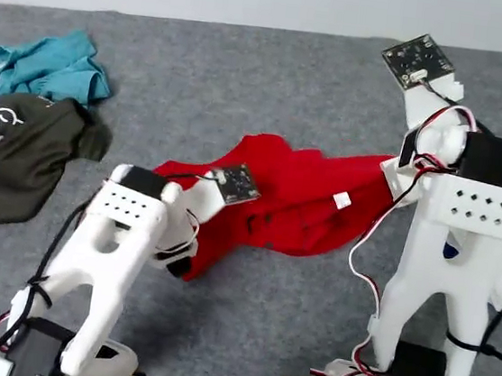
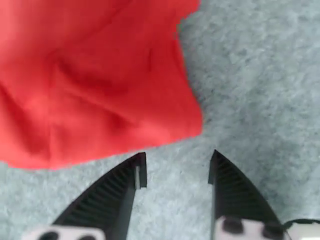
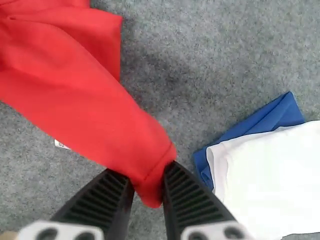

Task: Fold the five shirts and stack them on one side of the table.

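**Right gripper pinches the red shirt; left gripper stands open just short of it**

Your right gripper [image 3: 146,172] has its fingers [image 3: 107,197] closed on a bunched edge of the red shirt [image 3: 75,100]. The cloth fills the gap between the two black fingers and spreads out beyond their tips.

Your left gripper [image 2: 177,162] has its fingers spread apart, with only the grey table [image 2: 260,90] between them. The shirt's rumpled edge lies just beyond the fingertips, closer to one finger than to the other, and none of it is between them.

In the high view the red shirt lies crumpled across the middle of the table, reaching from one arm to the other. Its white tag [image 1: 341,199] faces up near your right arm.

Beside the right gripper, toward the table's right edge, a white shirt [image 3: 270,175] lies over a blue shirt [image 3: 272,122]. At the far left corner lies a teal shirt [image 1: 42,69], and a dark shirt [image 1: 19,153] with white print touches it on the near side.
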Robot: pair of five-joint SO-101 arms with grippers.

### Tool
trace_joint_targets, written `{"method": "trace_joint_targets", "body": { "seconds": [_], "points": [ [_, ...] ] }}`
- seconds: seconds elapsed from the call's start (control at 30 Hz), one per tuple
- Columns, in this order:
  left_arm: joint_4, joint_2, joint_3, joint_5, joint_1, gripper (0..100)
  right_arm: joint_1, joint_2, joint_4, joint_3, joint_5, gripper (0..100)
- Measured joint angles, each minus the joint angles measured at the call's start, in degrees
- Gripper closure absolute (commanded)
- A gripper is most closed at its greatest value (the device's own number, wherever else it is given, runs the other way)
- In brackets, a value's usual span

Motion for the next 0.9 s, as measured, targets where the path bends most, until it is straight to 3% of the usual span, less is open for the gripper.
{"method": "trace_joint_targets", "body": {
  "seconds": [0.27, 0.47, 0.63, 0.9],
  "points": [
    [-6.24, 1.14, 2.64, 0.00, 1.32, 79, 0.00, 0.00, 0.00, 1.49, 0.00, 98.8],
    [-8.88, 11.52, 1.14, 0.00, 1.32, 79, 0.00, 0.00, 0.00, 1.49, 0.00, 98.8],
    [-7.12, 19.87, -5.89, -0.09, 1.32, 80, 0.00, 0.00, 0.00, 1.49, 0.00, 98.8],
    [-1.23, 30.07, -15.21, -0.09, 1.49, 93, 0.00, 0.00, 0.00, 1.49, 0.00, 98.8]
  ]
}}
